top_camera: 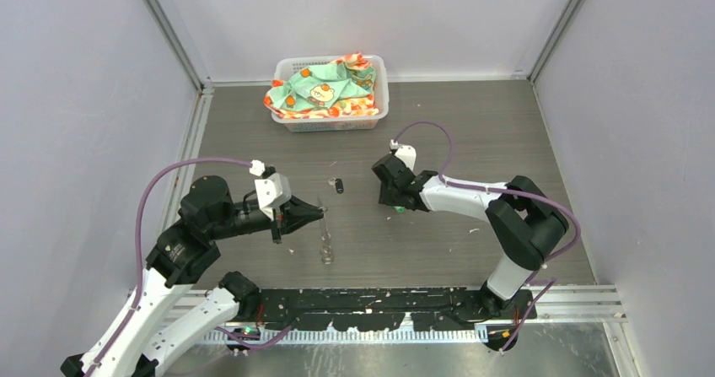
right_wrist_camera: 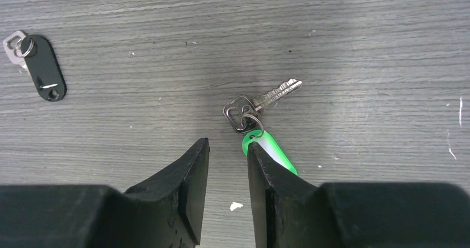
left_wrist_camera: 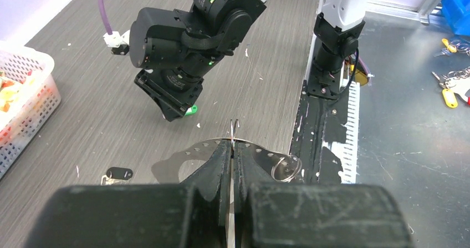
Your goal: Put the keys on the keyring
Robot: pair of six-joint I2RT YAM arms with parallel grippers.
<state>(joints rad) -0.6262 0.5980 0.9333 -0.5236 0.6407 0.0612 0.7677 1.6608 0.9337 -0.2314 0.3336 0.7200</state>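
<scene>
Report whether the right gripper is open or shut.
Open. In the right wrist view the right gripper shows bare table between its fingers; the green-tagged key lies flat just ahead, not gripped.

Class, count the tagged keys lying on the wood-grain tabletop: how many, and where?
2. The green-tagged key lies just beyond the right fingers; the black-tagged key lies apart, farther left. Others may be hidden.
</scene>
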